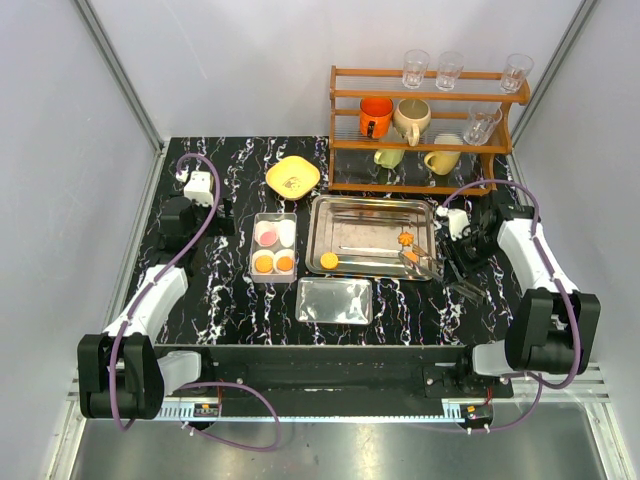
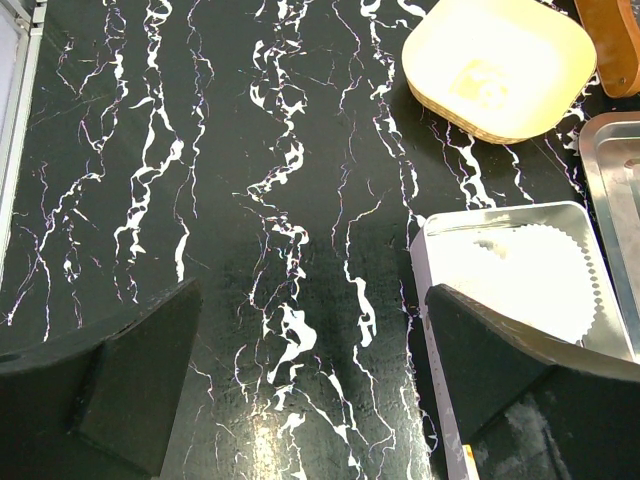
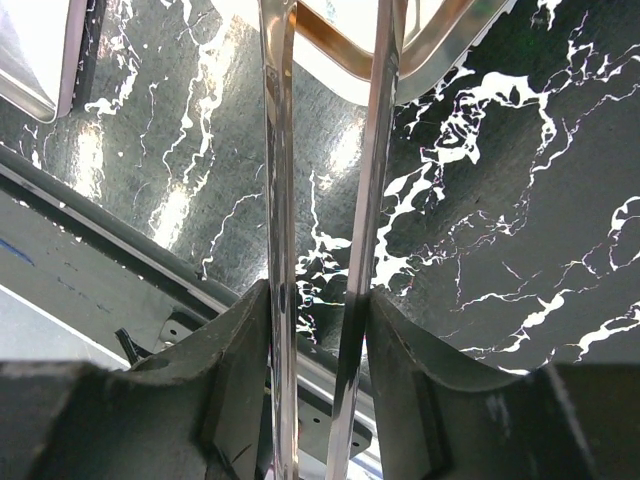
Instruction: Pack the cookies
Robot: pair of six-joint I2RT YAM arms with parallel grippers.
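Cookies [image 1: 285,262] were in two places: one pink and two orange sat in the metal box [image 2: 500,213], and three orange ones were at the steel tray [image 1: 425,212]. At the far left, the left gripper [image 2: 310,340] hovered over the table [image 2: 250,150] just beside the box, its fingers spread wide and holding nothing. We judged it could bump the box wall if it moved right. One white paper cup [image 2: 530,280] in the box had no cookie. The box lid [image 1: 335,300] lay in front, apart.

In the tray, the round cookie [image 1: 329,260] was near the left wall and the flower-shaped cookie [image 1: 405,238] near the right. The tips of the tongs [image 1: 425,262] were around a third one just in front of that, but we could not tell whether they touched it. The right gripper [image 3: 318,300] was pressed on the two blades of the tongs. We feared the cookie could slip from the smooth steel. The wooden rack [image 1: 430,100] stood behind, close to the tray.
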